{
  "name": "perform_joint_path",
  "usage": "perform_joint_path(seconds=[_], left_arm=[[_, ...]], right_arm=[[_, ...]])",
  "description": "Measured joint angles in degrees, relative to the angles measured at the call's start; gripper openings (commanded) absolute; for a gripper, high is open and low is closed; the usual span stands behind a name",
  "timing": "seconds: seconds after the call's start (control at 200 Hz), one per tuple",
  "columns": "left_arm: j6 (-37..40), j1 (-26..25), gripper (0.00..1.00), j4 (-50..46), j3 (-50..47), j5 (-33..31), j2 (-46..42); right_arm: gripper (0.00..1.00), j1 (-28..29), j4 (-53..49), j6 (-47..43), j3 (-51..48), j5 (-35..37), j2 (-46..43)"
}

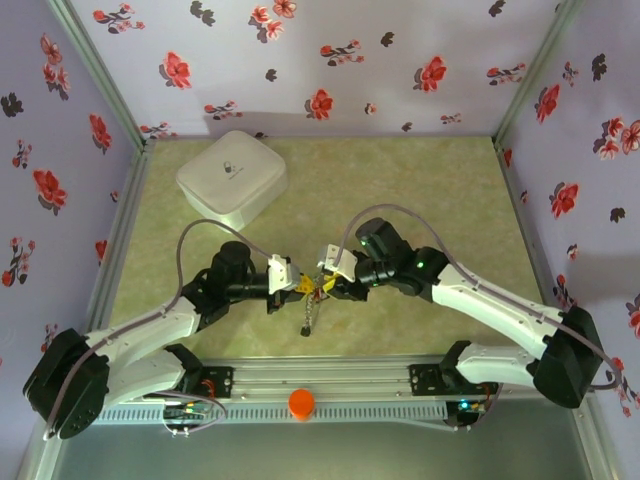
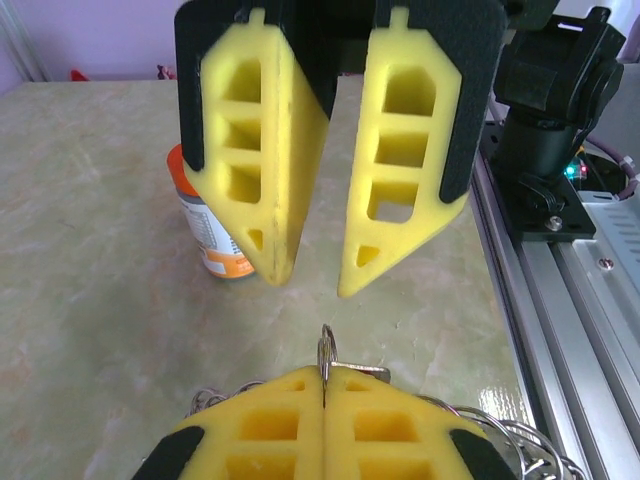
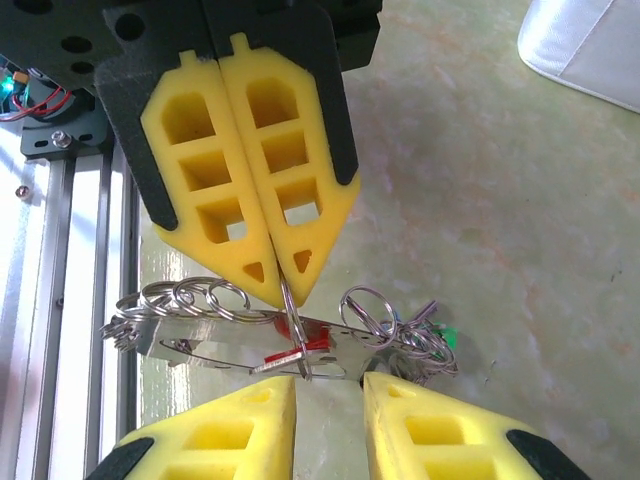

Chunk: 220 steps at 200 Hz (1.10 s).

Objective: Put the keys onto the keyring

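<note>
Left gripper (image 3: pixel 285 290): clamped on one thin metal loop at the top of the keys (image 3: pixel 300 340), which hang between the two arms, apparently clear of the table (image 1: pixel 430 200)
Right gripper (image 3: pixel 330 395): jaws apart just beside the top of the bunch, grasping nothing
Risk, slip: a one-loop pinch may let go or the bunch may swing (it dangles freely) and drop near the rail (image 1: pixel 350 385)
Risk, snag: the right jaws closing could trap several loops at once
Hard to make out: which loop is the keyring; the red tag (image 3: pixel 315 345) and green tag (image 3: pixel 447 338) lie half buried
</note>
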Motion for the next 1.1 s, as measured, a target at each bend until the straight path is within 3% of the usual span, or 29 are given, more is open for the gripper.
perform_joint_path(seconds=[0.15,0.48,0.96,1.1], left_arm=[[-0.1,0.0,0.0,1.2,-0.1,0.0,-0.5],[-0.7,0.0,0.0,2.0,-0.7,-0.7,-1.2],[-1.4,0.0,0.0,2.2,-1.1,-1.0,-1.2],[-1.5,0.0,0.0,2.7,-1.1,-1.0,-1.7]], right_arm=[[0.2,0.0,1.5,0.7,0.0,-1.2,0.7],[0.02,0.0,1.8,0.6,0.0,-2.0,1.9],[0.05,0.0,2.3,0.7,0.0,-2.3,4.5],[0.15,0.0,3.2,1.4,-0.3,-2.4,4.3]])
